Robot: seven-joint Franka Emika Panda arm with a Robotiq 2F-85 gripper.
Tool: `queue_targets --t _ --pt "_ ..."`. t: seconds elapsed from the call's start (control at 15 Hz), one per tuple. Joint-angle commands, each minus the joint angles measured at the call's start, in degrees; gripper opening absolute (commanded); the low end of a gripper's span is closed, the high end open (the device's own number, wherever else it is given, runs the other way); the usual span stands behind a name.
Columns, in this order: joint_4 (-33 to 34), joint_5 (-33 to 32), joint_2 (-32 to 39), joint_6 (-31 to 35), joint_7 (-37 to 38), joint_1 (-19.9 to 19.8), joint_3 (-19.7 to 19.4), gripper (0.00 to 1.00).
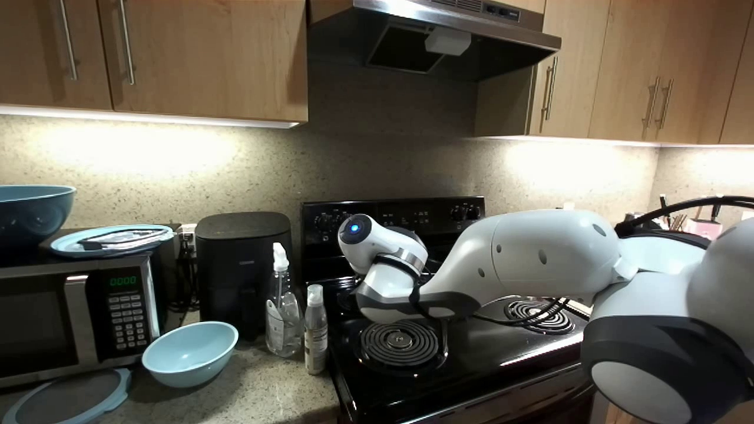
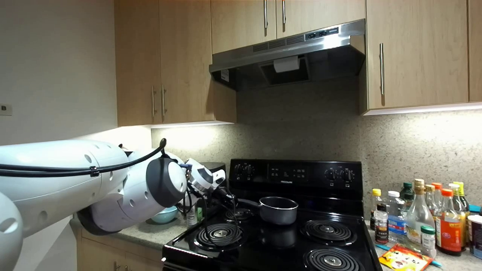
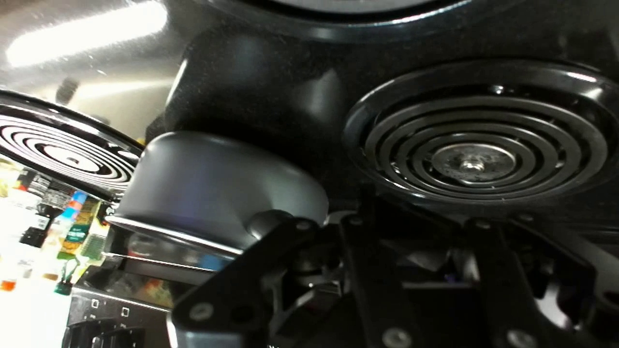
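Pale wooden cabinets (image 1: 206, 65) spread along the wall above and to both sides of the stove; the black stove (image 2: 271, 258) itself comes next in bulk, with four coil burners and a control panel along its back; the white arm (image 1: 524, 253) reaches toward the left part of the stove, as one faces that panel; a steel range hood (image 2: 324, 40) hangs directly over the stove; a microwave (image 1: 35, 330) stands to the left of the stove, well apart from it; a tall black appliance (image 1: 244, 259) stands on the same side, near the stove; a light blue bowl (image 1: 188, 356) sits left of the stove too, on the speckled surface (image 1: 277, 394); the dark grey saucepan (image 2: 278, 215) is upright over the back part of the stove, between its left and right coils, and appears to hang just above the stove, its reflection showing beneath; the claw (image 2: 233, 200), near the back left coil of the stove, is grasping the saucepan by the end of its handle (image 2: 248, 203), though the pads are hidden; a clear spray bottle (image 1: 284, 321) and a slimmer pump bottle (image 1: 316, 335) stand just left of the stove; sauce bottles (image 2: 449, 226) crowd its right side; a red and yellow packet (image 2: 404, 258) lies there too, near the stove.
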Motion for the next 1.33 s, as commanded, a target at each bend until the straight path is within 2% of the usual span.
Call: queue_targets --t 0.0,0.27,0.8,0.87,0.93,1.13,1.2,1.27 --pt "-2.2 -1.2 0.0 -3.9 3.9 1.1 -1.7 0.01" --pt "-4.1 -1.6 0.3 -5.5 9.5 2.8 -2.5 0.01" --pt "-7.4 -2.6 0.3 -0.8 20.0 5.5 -5.1 0.01" --pt "-7.6 -2.4 0.3 0.5 19.3 5.2 -4.8 0.01" --pt "-5.9 -1.2 0.3 -2.2 16.7 5.0 -4.0 0.05" --pt "-6.3 -1.2 0.3 -1.3 16.8 4.9 -4.1 0.05" --pt "-6.3 -1.3 0.3 -1.3 16.9 4.9 -4.1 0.30" --pt "-5.9 -0.8 0.2 -0.9 17.3 4.6 -3.8 0.31"
